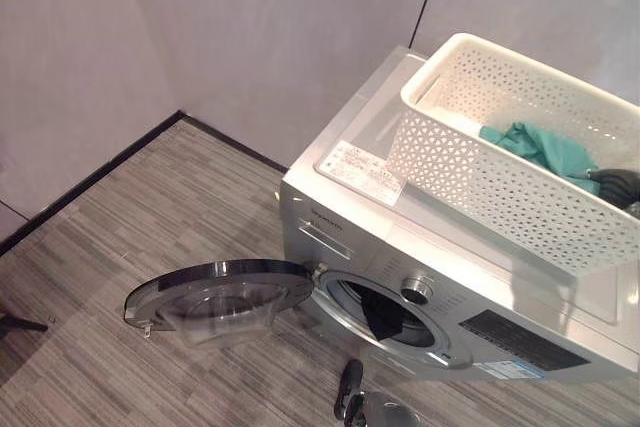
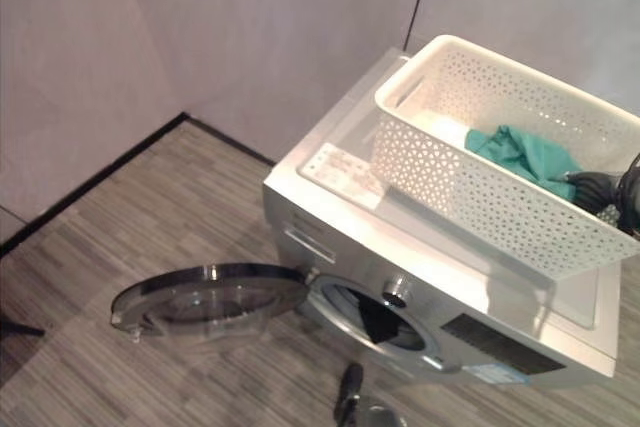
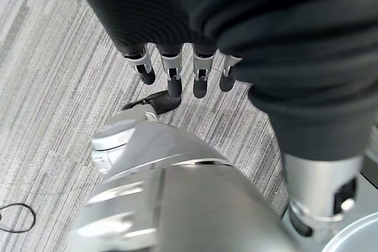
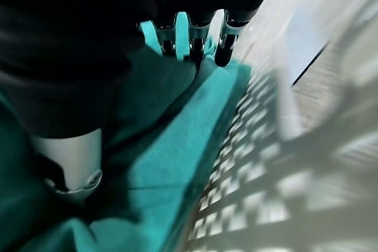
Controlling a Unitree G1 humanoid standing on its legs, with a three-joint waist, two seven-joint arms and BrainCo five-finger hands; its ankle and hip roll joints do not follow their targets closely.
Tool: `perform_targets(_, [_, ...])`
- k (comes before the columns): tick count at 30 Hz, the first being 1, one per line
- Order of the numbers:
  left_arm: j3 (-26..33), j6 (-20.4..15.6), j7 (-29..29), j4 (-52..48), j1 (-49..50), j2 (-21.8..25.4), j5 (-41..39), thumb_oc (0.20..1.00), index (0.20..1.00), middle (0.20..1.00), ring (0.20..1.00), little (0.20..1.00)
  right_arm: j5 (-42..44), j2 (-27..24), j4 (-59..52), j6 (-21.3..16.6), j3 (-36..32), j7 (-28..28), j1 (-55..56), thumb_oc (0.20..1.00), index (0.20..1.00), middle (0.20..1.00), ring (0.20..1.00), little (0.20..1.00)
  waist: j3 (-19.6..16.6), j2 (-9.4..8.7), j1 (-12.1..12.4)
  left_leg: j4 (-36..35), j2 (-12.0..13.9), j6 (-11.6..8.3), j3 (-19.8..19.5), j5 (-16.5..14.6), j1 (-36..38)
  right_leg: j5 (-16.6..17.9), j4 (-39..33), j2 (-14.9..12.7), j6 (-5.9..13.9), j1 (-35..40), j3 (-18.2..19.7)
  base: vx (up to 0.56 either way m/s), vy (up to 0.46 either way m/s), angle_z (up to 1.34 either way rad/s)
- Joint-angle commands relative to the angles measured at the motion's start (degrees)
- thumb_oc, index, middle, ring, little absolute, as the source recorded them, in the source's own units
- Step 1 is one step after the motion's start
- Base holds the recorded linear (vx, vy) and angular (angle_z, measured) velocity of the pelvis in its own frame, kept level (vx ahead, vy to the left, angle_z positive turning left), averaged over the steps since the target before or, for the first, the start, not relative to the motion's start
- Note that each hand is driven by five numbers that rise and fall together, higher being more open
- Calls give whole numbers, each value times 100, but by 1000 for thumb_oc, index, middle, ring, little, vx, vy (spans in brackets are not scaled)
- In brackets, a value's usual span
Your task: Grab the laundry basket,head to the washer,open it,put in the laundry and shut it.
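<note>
The white perforated laundry basket (image 1: 480,182) stands on top of the silver washer (image 1: 335,232). A teal garment (image 1: 540,147) lies inside it. My right hand (image 2: 595,187) is down in the basket at its right end, and its straight fingers (image 4: 198,45) rest on the teal cloth (image 4: 165,157) beside the basket's wall (image 4: 248,163). The round washer door (image 1: 220,297) hangs wide open to the left. A dark piece of laundry (image 1: 385,317) shows in the drum opening. My left hand (image 3: 171,75) hangs open above the floor and holds nothing.
The washer stands in a corner of pale walls (image 1: 250,37) with a black skirting line (image 1: 90,182). Grey striped flooring (image 1: 150,217) spreads out to the left of the open door.
</note>
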Motion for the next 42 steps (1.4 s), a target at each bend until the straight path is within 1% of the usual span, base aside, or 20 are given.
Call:
perform_targets(1, [-200, -151, 49, -153, -194, 202, -166, 1000, 1000, 1000, 1000, 1000, 198, 162, 11, -3, 313, 60, -158, 1000, 1000, 1000, 1000, 1000, 200, -183, 62, 463, 78, -126, -159, 1630, 814, -78, -356, -54, 181, 302, 247, -1, 7, 4])
perform_targets(3, [-223, -161, 50, -155, -190, 206, -158, 1000, 1000, 1000, 1000, 1000, 260, 150, -94, -18, 370, 84, -230, 1000, 1000, 1000, 1000, 1000, 179, -209, 72, 450, 94, -129, -166, 1587, 830, -62, -388, -60, 188, 340, 238, 8, 24, 4])
perform_targets(4, [-204, -165, 60, -140, -191, 220, -153, 1000, 1000, 1000, 1000, 1000, 290, 105, -259, -26, 437, 110, -284, 536, 536, 536, 536, 536, 159, -227, 75, 435, 94, -126, -176, 1519, 856, -36, -430, -62, 205, 402, 234, 9, 31, 0])
perform_targets(5, [-203, -165, 60, -140, -190, 217, -153, 1000, 1000, 1000, 1000, 1000, 292, 102, -264, -22, 443, 112, -290, 451, 451, 451, 451, 451, 162, -224, 73, 436, 94, -125, -177, 1518, 858, -33, -435, -62, 206, 407, 233, 0, 35, 1])
perform_targets(6, [-186, -163, 53, -132, -194, 220, -149, 1000, 1000, 1000, 1000, 1000, 311, 105, -313, -33, 481, 119, -299, 200, 200, 200, 200, 200, 156, -234, 80, 431, 87, -121, -184, 1487, 875, -17, -451, -67, 215, 436, 226, -9, 35, 2])
perform_targets(10, [-148, -181, 45, -148, -145, 257, -125, 1000, 1000, 1000, 1000, 1000, 437, 56, -435, -57, 382, 135, -212, 200, 200, 200, 200, 200, 128, -268, 102, 402, 59, -116, -224, 1358, 928, 29, -490, -103, 250, 542, 215, -8, 44, 10])
perform_targets(12, [-61, -192, 41, -76, -84, 281, -79, 1000, 1000, 1000, 1000, 1000, 436, 55, -424, -79, 109, -37, -100, 200, 200, 200, 200, 200, 52, -317, 114, 385, 3, -96, -229, 1115, 1026, 108, -544, -165, 302, 672, 224, 1, 85, 13])
perform_targets(14, [-64, -193, 40, -75, -86, 288, -79, 1000, 1000, 1000, 1000, 1000, 432, 56, -428, -80, 80, -40, -71, 200, 200, 200, 200, 200, 57, -324, 120, 388, 0, -94, -227, 1111, 1030, 111, -548, -166, 305, 679, 226, -3, 48, 8])
perform_targets(16, [-10, -207, 58, -19, -38, 268, -57, 1000, 1000, 1000, 1000, 1000, 451, 147, -122, -82, -520, -442, 81, 200, 200, 200, 200, 200, -4, -359, 122, 390, -72, -58, -229, 848, 1130, 201, -591, -250, 362, 792, 249, -17, 104, 8])
perform_targets(18, [-7, -212, 72, 32, -43, 263, -32, 1000, 1000, 1000, 1000, 1000, 482, 242, 127, -70, -880, -684, 153, 200, 200, 200, 200, 200, -12, -431, 115, 378, -165, -8, -221, 795, 1127, 338, -642, -346, 334, 820, 213, -74, 69, 8])
perform_targets(19, [-11, -212, 72, 33, -45, 271, -32, 1000, 1000, 1000, 1000, 1000, 479, 243, 123, -71, -908, -686, 181, 200, 200, 200, 200, 200, -11, -442, 117, 380, -171, -6, -225, 796, 1123, 341, -645, -352, 335, 820, 213, -77, 69, 6])
perform_targets(23, [-11, -219, 107, 58, -26, 262, -31, 1000, 1000, 1000, 1000, 1000, 612, 329, 496, -56, -1558, -1182, 185, 200, 200, 200, 200, 200, -64, -473, 122, 358, -269, 36, -233, 524, 1208, 438, -690, -448, 407, 911, 272, -26, 77, 2])
perform_targets(27, [-13, -258, 162, 99, -48, 298, -27, 1000, 1000, 1000, 1000, 1000, 541, 225, 827, -92, -1836, -1683, -142, 200, 200, 200, 200, 200, -77, -524, 148, 333, -367, 72, -256, 248, 1285, 524, -722, -555, 485, 981, 302, -50, 89, 4])
perform_targets(28, [-29, -272, 196, 104, -40, 293, 7, 1000, 1000, 1000, 1000, 1000, 534, 207, 926, -127, -1923, -1918, -327, 200, 200, 200, 200, 200, -83, -530, 156, 324, -410, 92, -269, 141, 1307, 564, -747, -605, 519, 1021, 311, -55, 82, 3])
perform_targets(32, [-48, -277, 225, 121, -43, 304, 26, 1000, 1000, 1000, 1000, 1000, 493, 188, 1032, -128, -2002, -2186, -522, 200, 200, 200, 200, 200, -87, -535, 167, 309, -459, 116, -285, 5, 1336, 609, -774, -658, 552, 1059, 312, -48, 72, 5])
perform_targets(33, [-65, -296, 266, 155, -53, 295, 61, 1000, 1000, 1000, 1000, 1000, 434, 235, 1121, -133, -2256, -2539, -583, 200, 200, 200, 200, 200, -82, -545, 180, 278, -524, 140, -317, -183, 1355, 679, -813, -749, 606, 1104, 285, -54, 80, 5])
perform_targets(34, [-65, -296, 266, 156, -54, 296, 61, 1000, 1000, 1000, 1000, 1000, 433, 236, 1120, -133, -2258, -2540, -580, 200, 200, 200, 200, 200, -79, -547, 180, 280, -525, 141, -318, -184, 1356, 681, -814, -750, 607, 1107, 285, -70, 111, 7])
perform_targets(40, [-172, -302, 356, 211, -105, 223, 229, 1000, 1000, 1000, 1000, 1000, 173, 356, 1034, -89, -2809, -3317, -616, 200, 200, 200, 200, 200, -62, -560, 187, 243, -660, 215, -380, -570, 1412, 817, -910, -920, 709, 1198, 273, -55, 80, 14])
perform_targets(41, [-246, -304, 397, 211, -155, 217, 283, 1000, 1000, 1000, 1000, 1000, 110, 378, 1111, -45, -2887, -3609, -786, 200, 200, 200, 200, 200, -54, -583, 209, 246, -705, 235, -422, -647, 1414, 873, -933, -970, 742, 1228, 274, -52, 74, 9])
perform_targets(42, [-245, -304, 398, 212, -158, 215, 283, 1000, 1000, 1000, 1000, 1000, 109, 378, 1114, -45, -2879, -3611, -794, 200, 200, 200, 200, 200, -49, -583, 207, 250, -707, 236, -424, -649, 1415, 875, -936, -972, 744, 1232, 274, -39, 68, 11])
